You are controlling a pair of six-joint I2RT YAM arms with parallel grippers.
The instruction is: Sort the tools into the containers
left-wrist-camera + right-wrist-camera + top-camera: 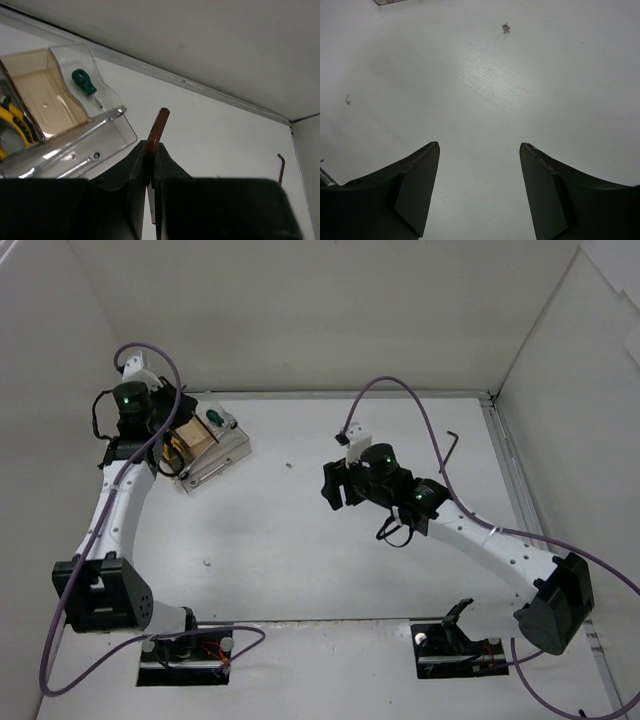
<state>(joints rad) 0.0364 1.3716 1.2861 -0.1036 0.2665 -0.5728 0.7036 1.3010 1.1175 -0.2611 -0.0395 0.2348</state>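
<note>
The table (270, 550) lies bare through its middle and out toward 6 o'clock, wide room for a pass; the left arm (115, 505) lines the 9 o'clock side; the organiser tray (225, 452) fills the 10 o'clock corner, the left gripper (151, 147) close by it, clamped on a reddish-brown tool (159, 125) that juts past the fingers; the right arm (490, 540) slants in from 4 o'clock, the right gripper (479, 146) spread wide above bare surface; the hex key (452, 445) lies at 2 o'clock, near the right wall (570, 390).
</note>
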